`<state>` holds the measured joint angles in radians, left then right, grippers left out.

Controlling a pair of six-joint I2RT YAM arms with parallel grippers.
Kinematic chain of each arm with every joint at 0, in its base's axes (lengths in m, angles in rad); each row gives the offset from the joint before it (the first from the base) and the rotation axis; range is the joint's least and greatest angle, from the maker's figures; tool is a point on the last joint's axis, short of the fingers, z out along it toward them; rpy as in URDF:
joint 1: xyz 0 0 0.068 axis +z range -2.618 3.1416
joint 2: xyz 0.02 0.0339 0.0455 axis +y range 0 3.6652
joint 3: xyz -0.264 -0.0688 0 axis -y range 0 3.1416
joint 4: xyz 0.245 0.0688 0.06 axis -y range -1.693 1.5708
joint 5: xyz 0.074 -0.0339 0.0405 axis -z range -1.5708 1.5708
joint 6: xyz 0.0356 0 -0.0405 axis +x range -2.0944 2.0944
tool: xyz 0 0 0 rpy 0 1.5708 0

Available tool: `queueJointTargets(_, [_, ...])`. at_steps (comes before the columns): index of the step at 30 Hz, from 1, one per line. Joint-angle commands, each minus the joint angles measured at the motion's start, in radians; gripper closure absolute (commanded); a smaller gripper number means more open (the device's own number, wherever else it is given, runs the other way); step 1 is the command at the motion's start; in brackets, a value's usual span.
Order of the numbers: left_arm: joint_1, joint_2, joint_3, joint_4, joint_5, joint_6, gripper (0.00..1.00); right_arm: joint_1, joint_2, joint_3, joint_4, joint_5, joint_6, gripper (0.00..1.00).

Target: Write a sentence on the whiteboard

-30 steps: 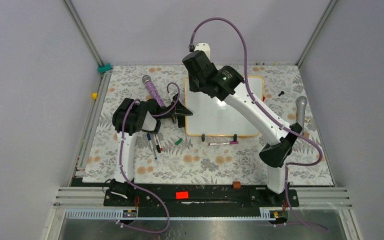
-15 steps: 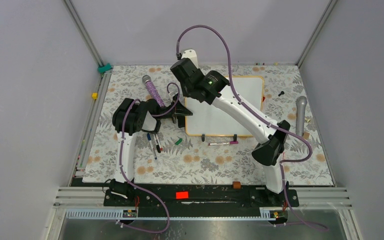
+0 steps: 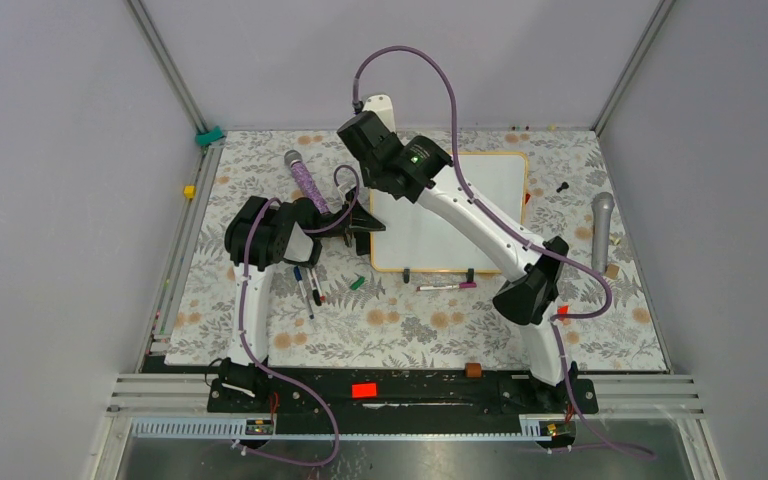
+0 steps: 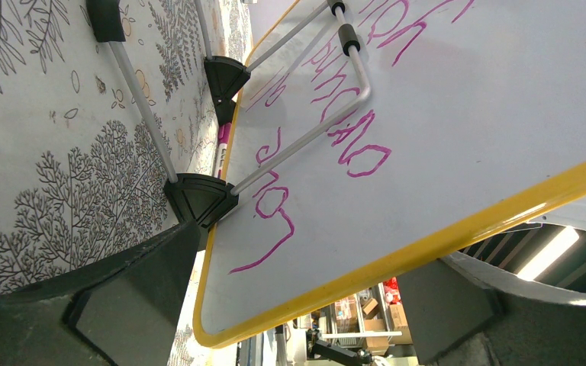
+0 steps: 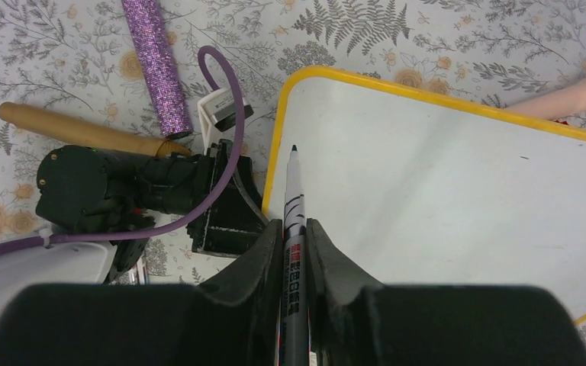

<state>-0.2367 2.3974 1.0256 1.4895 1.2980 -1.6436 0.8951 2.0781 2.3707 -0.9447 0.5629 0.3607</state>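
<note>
Now my right pincer (image 5: 294, 226) is clamping the marker (image 5: 293, 194), tip pointing forward over a corner of the whiteboard (image 5: 442, 198), which is lying ahead and rightward. Meanwhile my left pincer (image 4: 290, 313) is straddling its edge, grip unclear.

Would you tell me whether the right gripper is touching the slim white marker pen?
Touching. The right wrist view shows the right gripper clamping the slim white marker pen, without any gap.

Left arm (image 3: 244, 300) rises from its base toward 12 o'clock, wrist bent toward 3 o'clock; left gripper (image 3: 364, 219) sits low, jaws spread wide. Right arm (image 3: 480, 215) is folded at the elbow, forearm reaching toward 10 o'clock; right gripper (image 5: 294, 226) points down, clamped on a marker (image 5: 293, 191).
</note>
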Motion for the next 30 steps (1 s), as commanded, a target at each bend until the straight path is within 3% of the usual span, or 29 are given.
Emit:
queueJointTargets(1, [-0.001, 0.077, -0.025, -0.065, -0.017, 0.116, 0.01, -0.01, 0.01, 0.034, -0.016, 0.048, 0.017, 1.0])
queueJointTargets(30, [-0.003, 0.075, -0.028, -0.063, -0.021, 0.114, 0.01, -0.022, 0.057, 0.041, -0.013, 0.057, 0.01, 1.0])
